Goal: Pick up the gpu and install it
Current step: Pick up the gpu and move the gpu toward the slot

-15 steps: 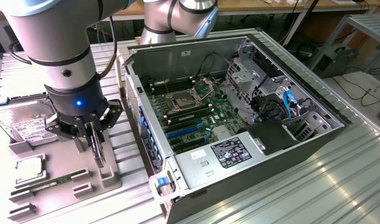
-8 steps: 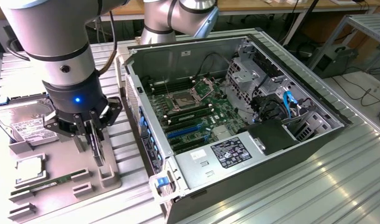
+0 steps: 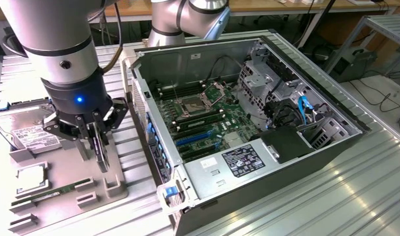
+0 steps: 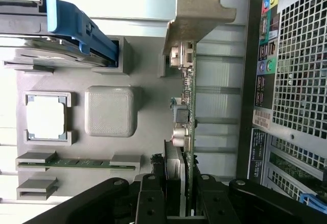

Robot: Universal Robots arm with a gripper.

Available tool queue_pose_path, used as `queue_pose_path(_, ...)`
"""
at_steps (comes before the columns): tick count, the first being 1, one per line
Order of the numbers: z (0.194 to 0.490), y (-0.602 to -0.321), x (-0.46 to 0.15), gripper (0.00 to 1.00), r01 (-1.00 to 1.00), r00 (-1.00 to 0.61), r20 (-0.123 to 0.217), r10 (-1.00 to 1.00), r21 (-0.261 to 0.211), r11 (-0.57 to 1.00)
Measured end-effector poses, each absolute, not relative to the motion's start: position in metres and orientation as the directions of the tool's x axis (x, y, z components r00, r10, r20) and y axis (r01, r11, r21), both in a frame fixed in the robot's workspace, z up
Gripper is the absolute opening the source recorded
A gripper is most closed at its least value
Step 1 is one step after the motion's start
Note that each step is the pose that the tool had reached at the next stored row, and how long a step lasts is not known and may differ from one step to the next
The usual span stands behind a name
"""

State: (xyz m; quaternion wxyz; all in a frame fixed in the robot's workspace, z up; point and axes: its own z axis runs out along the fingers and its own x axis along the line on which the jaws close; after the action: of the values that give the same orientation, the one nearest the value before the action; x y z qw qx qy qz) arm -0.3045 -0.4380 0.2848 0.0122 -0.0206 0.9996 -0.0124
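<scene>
The gpu [image 3: 100, 153] is a thin dark card standing on edge over the grey tray [image 3: 69, 162], left of the open computer case [image 3: 298, 147] in the exterior view. My gripper [image 3: 94, 133] is shut on its upper edge. In the wrist view the gpu [image 4: 187, 106] runs edge-on away from my gripper [image 4: 181, 203], with its silver bracket [image 4: 196, 15] at the far end. The black fingers [image 4: 152, 198] press on both faces of the card. Whether its lower edge still touches the tray I cannot tell.
The tray also holds a hard drive [image 3: 26, 132] with a blue handle [image 4: 76, 25], a CPU [image 3: 31, 176] and a green RAM stick [image 3: 48, 192]. Inside the case lies the motherboard [image 3: 200, 115] with blue slots [image 3: 193, 138]. The case's rear panel [image 4: 294, 81] is close beside the card.
</scene>
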Motion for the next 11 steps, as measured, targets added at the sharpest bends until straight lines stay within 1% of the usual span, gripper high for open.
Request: queue_pose_path(11,0.296,-0.438,-0.305,0.28,-0.041,-0.999,-0.024,-0.041,-0.024,0.999)
